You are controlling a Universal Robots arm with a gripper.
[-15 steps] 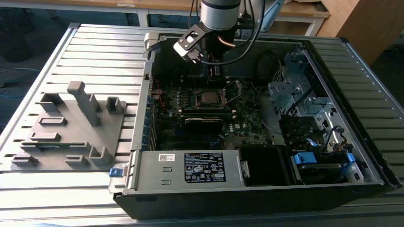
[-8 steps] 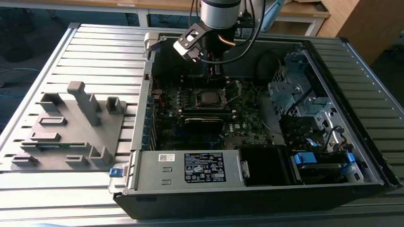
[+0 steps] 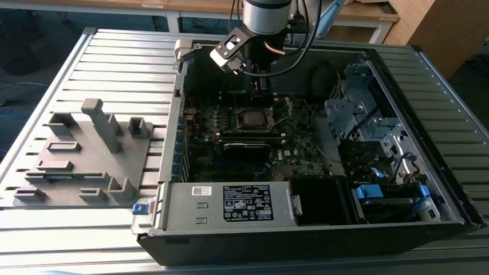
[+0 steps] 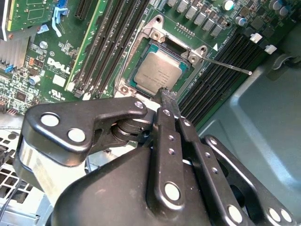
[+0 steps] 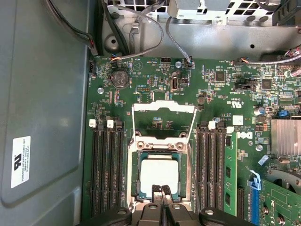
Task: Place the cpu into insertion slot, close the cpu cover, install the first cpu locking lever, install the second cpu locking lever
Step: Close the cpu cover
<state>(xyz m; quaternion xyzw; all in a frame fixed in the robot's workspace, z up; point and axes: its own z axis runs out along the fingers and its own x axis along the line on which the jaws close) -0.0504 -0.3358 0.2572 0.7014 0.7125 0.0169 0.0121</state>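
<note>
The cpu [image 5: 160,173] lies flat in the insertion slot [image 5: 134,176] on the green motherboard, its silver-grey top showing in both wrist views [image 4: 160,73]. The cpu cover [image 5: 163,109] stands open, tilted up away from the chip on its hinge. A thin locking lever [image 4: 230,66] sticks out free beside the socket. My gripper [image 5: 162,190] hangs just above the chip's near edge, its fingers [image 4: 168,101] pressed together with nothing between them. In the exterior view the arm reaches down into the case and the gripper [image 3: 261,86] is behind the socket [image 3: 252,118].
Long black memory slots [image 5: 107,169] flank the socket on both sides, with a memory stick [image 5: 230,174] in one. A finned heatsink [image 5: 285,136], cables [image 5: 141,33] and the grey case wall [image 5: 42,94] ring the board. A grey fixture block [image 3: 88,154] sits outside the case.
</note>
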